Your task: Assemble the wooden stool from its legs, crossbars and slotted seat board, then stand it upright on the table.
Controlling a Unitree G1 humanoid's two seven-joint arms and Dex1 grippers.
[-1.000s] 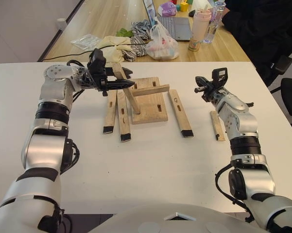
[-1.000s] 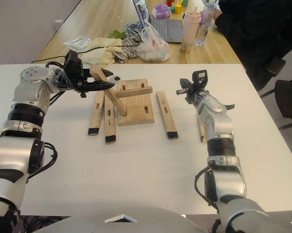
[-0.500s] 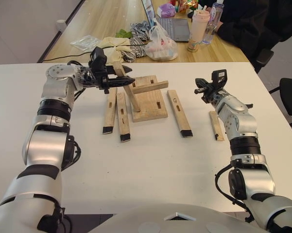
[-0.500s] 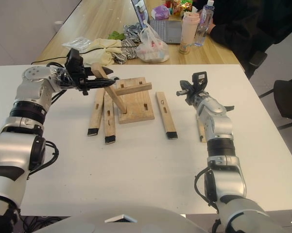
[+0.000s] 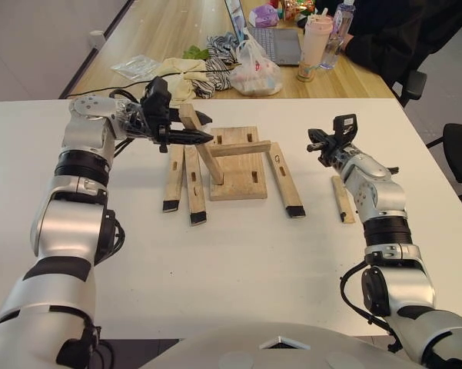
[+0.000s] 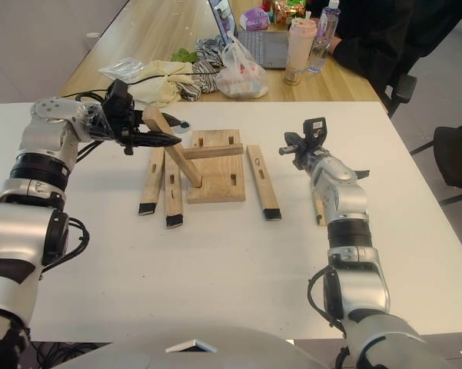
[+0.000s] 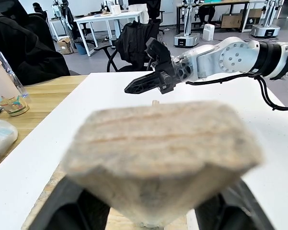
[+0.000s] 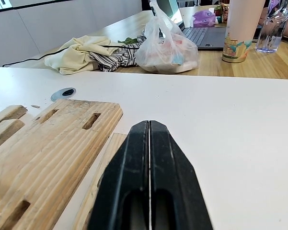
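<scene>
Fingers (image 5: 181,136) of the left gripper (image 5: 204,137) are closed on a tilted leg (image 5: 209,159), its lower end on the slotted seat board (image 5: 244,178), which lies flat on the surface (image 5: 215,261). The right gripper (image 8: 149,127) has its fingers pressed together, empty, near 1 loose leg (image 5: 285,181).

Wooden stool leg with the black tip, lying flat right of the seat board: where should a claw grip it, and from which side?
Grip the black-tipped wooden leg around mid-length from above, fingers spanning its narrow width. It lies flat on the white table, and the gap to the slotted seat board is widest toward the tip.
</scene>
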